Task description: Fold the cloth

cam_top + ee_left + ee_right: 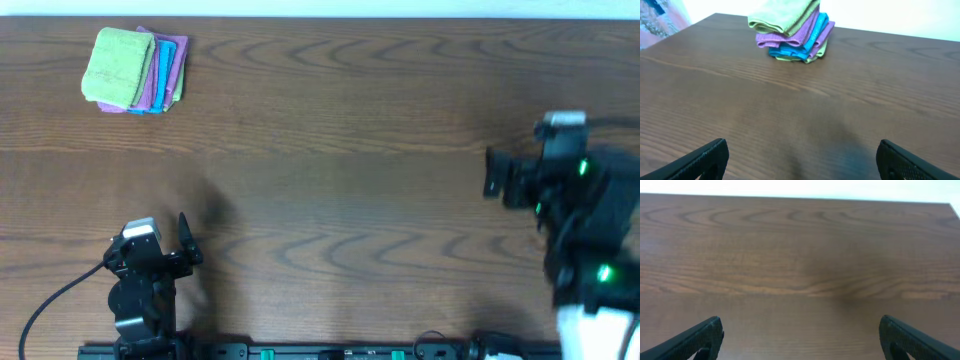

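The lime-green cloth [120, 65] lies folded on top of a small stack at the table's far left corner. It also shows in the left wrist view [785, 15], at the top centre. Its white tag is not visible. My left gripper [157, 240] is open and empty near the front left edge, well short of the stack; its fingers frame bare table [800, 160]. My right gripper [508, 176] is open and empty at the right side, far from the cloth, over bare wood [800, 340].
Under the green cloth lie a purple cloth [802, 32] and a turquoise cloth [790, 51], with another green edge at the bottom of the stack. The brown wooden table [350, 150] stretches between the arms. A black cable [55, 300] trails from the left arm.
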